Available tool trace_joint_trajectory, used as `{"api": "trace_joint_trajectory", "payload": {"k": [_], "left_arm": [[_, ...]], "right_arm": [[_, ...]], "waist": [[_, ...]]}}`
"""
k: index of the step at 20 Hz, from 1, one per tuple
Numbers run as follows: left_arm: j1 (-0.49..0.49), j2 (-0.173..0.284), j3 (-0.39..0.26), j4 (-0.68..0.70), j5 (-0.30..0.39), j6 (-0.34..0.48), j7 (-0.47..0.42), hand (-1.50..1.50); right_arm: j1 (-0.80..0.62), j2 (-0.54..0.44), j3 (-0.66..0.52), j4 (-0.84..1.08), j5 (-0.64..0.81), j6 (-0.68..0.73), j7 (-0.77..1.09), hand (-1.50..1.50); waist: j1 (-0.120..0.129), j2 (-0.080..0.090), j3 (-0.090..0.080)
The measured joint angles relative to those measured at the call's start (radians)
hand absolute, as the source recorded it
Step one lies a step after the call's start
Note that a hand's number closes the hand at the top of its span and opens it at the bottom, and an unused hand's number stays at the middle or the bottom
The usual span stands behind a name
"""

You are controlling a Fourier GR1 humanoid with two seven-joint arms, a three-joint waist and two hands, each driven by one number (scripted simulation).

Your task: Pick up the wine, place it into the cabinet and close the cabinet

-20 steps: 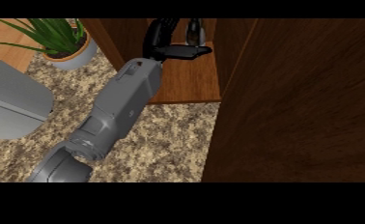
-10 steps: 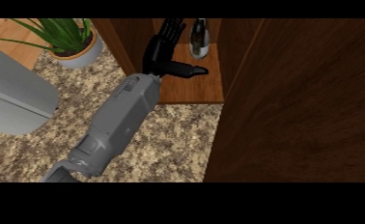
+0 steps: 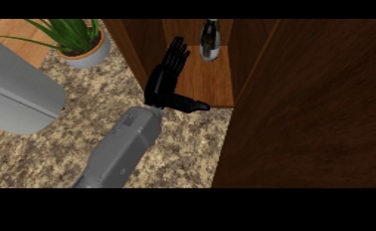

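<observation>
While the wine [image 3: 210, 40] stands in the cabinet [image 3: 209, 83], straight fingers [image 3: 174, 56] hover above its wooden floor.

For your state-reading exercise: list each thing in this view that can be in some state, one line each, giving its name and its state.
wine bottle: upright on the cabinet shelf, free of any hand
cabinet: open
cabinet door: swung out, not shut
left hand: open, fingers straight, holding nothing, beside the bottle
potted plant: upright on the counter
</observation>
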Motion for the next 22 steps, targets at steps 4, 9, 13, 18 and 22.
{"api": "trace_joint_trajectory", "payload": {"k": [4,9,13,18,22], "left_arm": [[0.139,0.021,-0.041,-0.146,-0.009,0.008,0.019,-1.5],[0.296,0.055,-0.077,-0.324,-0.01,0.018,0.042,-1.5],[0.426,0.097,-0.095,-0.466,0.002,0.009,0.059,-1.5],[0.517,0.16,-0.073,-0.569,0.026,-0.027,0.071,-1.5],[0.568,0.22,-0.033,-0.615,0.041,-0.071,0.051,-1.5]], "right_arm": [[-0.005,-0.003,-0.002,0.0,0.001,-0.004,0.002,-1.5],[0.001,-0.028,-0.016,-0.004,0.003,-0.009,0.0,-1.5],[0.012,-0.061,-0.02,-0.005,0.003,0.015,-0.012,-1.5],[0.003,-0.093,-0.008,-0.002,0.0,0.074,-0.029,-1.5],[0.008,-0.112,0.021,0.003,-0.006,0.139,-0.055,-1.5]], "waist": [[0.004,0.002,0.0],[-0.003,0.005,0.0],[-0.005,0.007,0.0],[-0.011,0.012,0.0],[-0.01,0.013,0.0]]}}
